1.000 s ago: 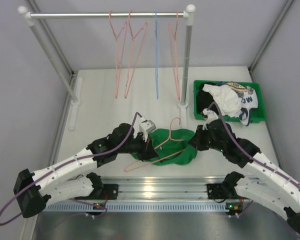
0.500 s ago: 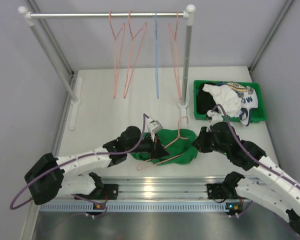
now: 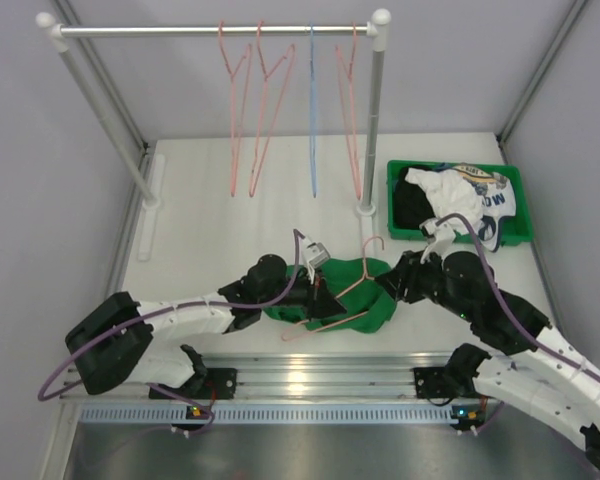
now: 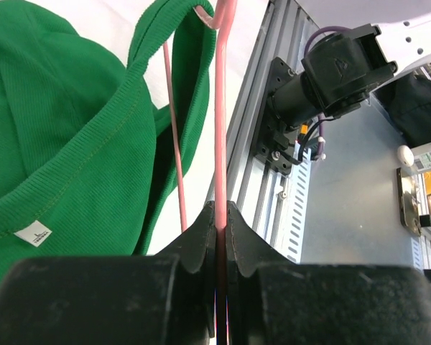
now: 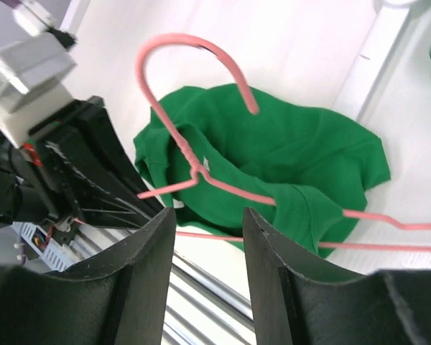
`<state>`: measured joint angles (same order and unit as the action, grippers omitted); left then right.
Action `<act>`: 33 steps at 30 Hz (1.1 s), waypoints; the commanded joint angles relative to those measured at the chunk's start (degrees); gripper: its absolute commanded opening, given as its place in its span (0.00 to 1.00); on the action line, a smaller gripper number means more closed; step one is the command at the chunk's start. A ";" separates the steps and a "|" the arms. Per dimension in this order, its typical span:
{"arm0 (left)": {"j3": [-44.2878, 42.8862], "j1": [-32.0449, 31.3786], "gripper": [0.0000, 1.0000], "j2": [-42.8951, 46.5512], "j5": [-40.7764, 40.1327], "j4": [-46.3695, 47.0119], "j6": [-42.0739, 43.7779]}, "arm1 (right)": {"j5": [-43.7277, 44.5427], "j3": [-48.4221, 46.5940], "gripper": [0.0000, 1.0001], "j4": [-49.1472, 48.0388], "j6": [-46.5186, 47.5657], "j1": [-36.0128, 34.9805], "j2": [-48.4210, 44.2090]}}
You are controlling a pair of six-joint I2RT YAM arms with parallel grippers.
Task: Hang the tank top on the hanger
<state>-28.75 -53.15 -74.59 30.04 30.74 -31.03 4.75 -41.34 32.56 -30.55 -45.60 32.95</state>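
Note:
The green tank top (image 3: 365, 305) lies crumpled on the table near the front edge. The pink hanger (image 3: 342, 291) lies across it with its hook (image 3: 372, 243) pointing to the back. My left gripper (image 3: 323, 297) is shut on the hanger's wire (image 4: 220, 108), pinched between both fingers (image 4: 201, 230). A tank top strap (image 4: 174, 29) loops over that wire. In the right wrist view one hanger arm (image 5: 237, 190) runs under the green fabric (image 5: 294, 154) and comes out at the right. My right gripper (image 5: 210, 237) is open and empty, just right of the tank top (image 3: 392, 282).
A clothes rail (image 3: 210, 31) at the back holds three pink hangers (image 3: 242, 110) and a blue one (image 3: 313, 110). A green bin (image 3: 515, 235) at the right holds a white printed garment and a black one. An aluminium rail (image 3: 310, 380) runs along the front edge.
My left gripper has carried the hanger to the right, further over the tank top. My right gripper has shifted slightly right and up, opening.

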 commanded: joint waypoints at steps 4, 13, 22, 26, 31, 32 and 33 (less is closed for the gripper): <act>-2.01 -1.52 0.00 -2.22 1.34 7.40 0.09 | 4.11 0.82 0.43 -11.36 3.38 -4.14 4.30; -3.24 -3.46 0.00 -3.46 -0.42 6.61 0.35 | 12.29 2.58 0.44 -16.03 4.00 -9.59 10.46; -4.12 -4.25 0.00 -3.64 -2.44 5.38 0.70 | 21.43 6.10 0.34 -16.38 1.63 -14.16 10.56; -4.21 -4.86 0.00 -3.90 -3.23 5.29 0.70 | 22.93 7.68 0.24 -16.82 1.01 -14.34 8.45; -5.52 -5.39 0.00 -4.78 -4.81 3.02 0.44 | 23.81 7.77 0.00 -17.35 1.19 -14.42 8.88; -5.79 -5.65 0.05 -4.78 -5.51 2.31 0.44 | 23.90 7.77 0.00 -17.35 1.36 -14.42 9.06; -5.88 -5.74 0.11 -4.60 -7.00 1.78 0.53 | 24.33 7.68 0.00 -17.35 1.45 -14.51 9.15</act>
<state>-31.77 -58.06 -79.31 25.76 30.46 -31.40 27.07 -33.63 18.87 -28.67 -59.20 42.09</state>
